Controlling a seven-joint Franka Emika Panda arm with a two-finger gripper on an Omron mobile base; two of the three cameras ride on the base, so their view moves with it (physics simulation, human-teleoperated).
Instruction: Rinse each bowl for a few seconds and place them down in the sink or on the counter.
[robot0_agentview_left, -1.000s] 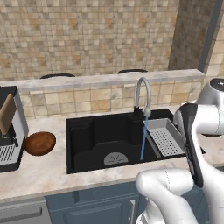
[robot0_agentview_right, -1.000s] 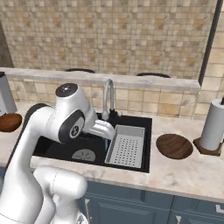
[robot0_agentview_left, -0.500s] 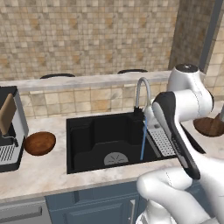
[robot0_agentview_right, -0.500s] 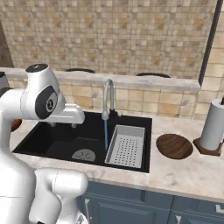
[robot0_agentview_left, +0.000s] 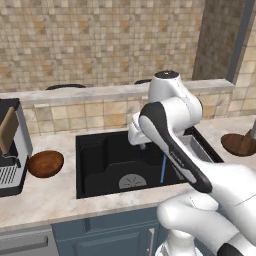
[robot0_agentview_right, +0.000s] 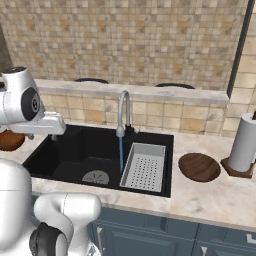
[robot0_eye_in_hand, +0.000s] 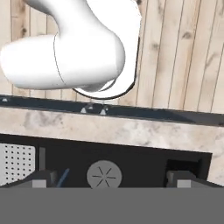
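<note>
Hand view: fingertips (robot0_eye_in_hand: 41, 178) spread apart, empty, above the sink (robot0_eye_in_hand: 144, 164). Water runs, ready for rinsing. One bowl (robot0_agentview_left: 45, 164) left on counter (robot0_agentview_left: 45, 197), the other bowl (robot0_agentview_right: 199, 167) right, both ungrasped.

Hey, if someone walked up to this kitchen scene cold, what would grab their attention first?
Probably the thin blue stream of water running from the curved silver faucet into the black sink, beside the grey perforated tray. Next, the big white arm swung across the basin, its open gripper empty above the drain. Then the two reddish-brown bowls on the counter, one left of the sink, one right.
</note>
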